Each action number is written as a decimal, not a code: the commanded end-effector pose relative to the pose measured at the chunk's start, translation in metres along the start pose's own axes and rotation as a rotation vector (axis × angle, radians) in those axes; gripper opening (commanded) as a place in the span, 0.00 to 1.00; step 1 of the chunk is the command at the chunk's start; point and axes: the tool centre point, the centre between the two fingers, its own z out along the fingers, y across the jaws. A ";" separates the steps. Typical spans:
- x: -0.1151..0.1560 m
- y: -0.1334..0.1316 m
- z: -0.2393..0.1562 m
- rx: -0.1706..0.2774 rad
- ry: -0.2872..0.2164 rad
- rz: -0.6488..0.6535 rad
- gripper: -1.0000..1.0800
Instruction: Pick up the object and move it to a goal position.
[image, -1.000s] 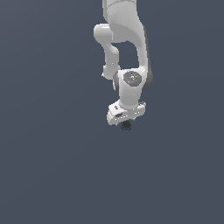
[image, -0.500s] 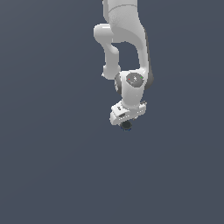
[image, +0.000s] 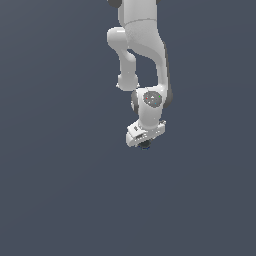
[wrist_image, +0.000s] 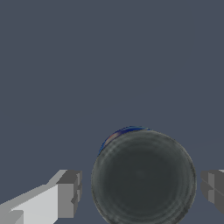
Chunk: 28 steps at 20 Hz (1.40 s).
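the object (wrist_image: 143, 177) is sitting right between the gripper (wrist_image: 142, 188)'s fingers, which are spread wide, not touching it.

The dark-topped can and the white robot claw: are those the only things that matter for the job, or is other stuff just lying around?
Part of the job:
- the dark-topped can, sitting between the claw's two fingers, with gaps on both sides
- the white gripper, hanging just over the can

Just lying about:
- nothing else shows; only the plain grey floor
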 end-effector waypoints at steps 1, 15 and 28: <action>0.000 0.000 0.010 0.000 0.000 -0.001 0.96; 0.001 0.000 0.017 0.000 0.001 -0.001 0.00; 0.003 0.010 -0.020 -0.001 0.001 -0.001 0.00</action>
